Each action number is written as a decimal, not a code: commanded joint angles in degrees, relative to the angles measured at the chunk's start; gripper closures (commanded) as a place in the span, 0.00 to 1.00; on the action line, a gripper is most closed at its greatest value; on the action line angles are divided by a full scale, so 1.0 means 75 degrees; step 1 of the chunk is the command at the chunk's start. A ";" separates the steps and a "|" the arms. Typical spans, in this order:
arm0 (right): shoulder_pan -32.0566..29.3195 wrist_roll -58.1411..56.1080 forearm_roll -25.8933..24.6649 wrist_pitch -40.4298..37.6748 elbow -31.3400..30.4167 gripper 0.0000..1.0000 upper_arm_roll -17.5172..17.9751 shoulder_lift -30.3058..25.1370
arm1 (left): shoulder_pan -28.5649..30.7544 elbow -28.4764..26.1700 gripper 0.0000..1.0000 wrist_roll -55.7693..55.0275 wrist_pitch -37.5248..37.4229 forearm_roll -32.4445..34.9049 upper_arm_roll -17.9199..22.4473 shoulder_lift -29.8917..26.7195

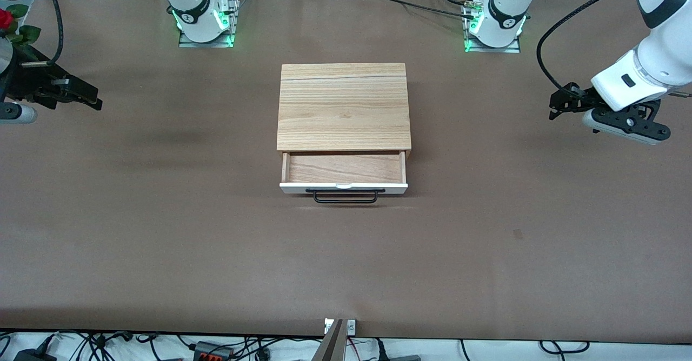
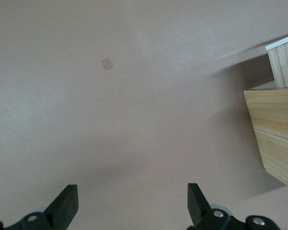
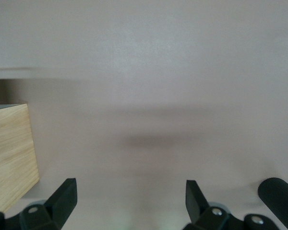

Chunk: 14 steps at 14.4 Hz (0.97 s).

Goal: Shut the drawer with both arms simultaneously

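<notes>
The left gripper (image 2: pixel 129 203), jaws spread wide and empty, is held over bare table at the box's 3 o'clock; the right gripper (image 3: pixel 129 203), likewise wide, at 9. The shallow light-wood drawer with white front and black wire handle (image 1: pixel 344 176), half out at the light-wood box's (image 1: pixel 344 107) 6 o'clock, is judged stiff and light; its front panel should be pushed evenly.

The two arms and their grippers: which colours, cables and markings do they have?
Both arms are white with dark joint bands, round logos and green lights at their bases. The left gripper and right gripper are black, with wedge-shaped fingers. A black cable loops along the left arm.
</notes>
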 commanded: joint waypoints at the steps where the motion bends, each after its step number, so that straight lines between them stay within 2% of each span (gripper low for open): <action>1: -0.0030 0.0056 0.0137 -0.0146 0.0178 0.00 0.0002 0.0080 | 0.0003 0.0405 0.00 0.0018 -0.0294 0.0141 -0.0024 0.0211; 10: 0.0028 0.0068 0.0137 -0.0158 0.0178 0.00 0.0002 0.0150 | -0.0114 0.0838 0.00 -0.0098 -0.0366 0.0095 -0.0036 0.0761; 11: 0.0040 0.0068 0.0160 -0.0170 0.0143 0.00 0.0002 0.0185 | -0.0126 0.0989 0.00 -0.0133 -0.0365 0.0083 -0.0036 0.0971; 13: 0.0121 0.0150 0.0300 -0.0217 0.0166 0.00 0.0037 0.0430 | -0.0277 0.1772 0.00 -0.0273 -0.0470 0.0071 -0.0048 0.1439; 14: 0.0238 0.0185 0.0684 -0.0112 0.0178 0.00 0.0037 0.0513 | -0.0348 0.2136 0.00 -0.0274 -0.0691 0.0071 -0.0048 0.1709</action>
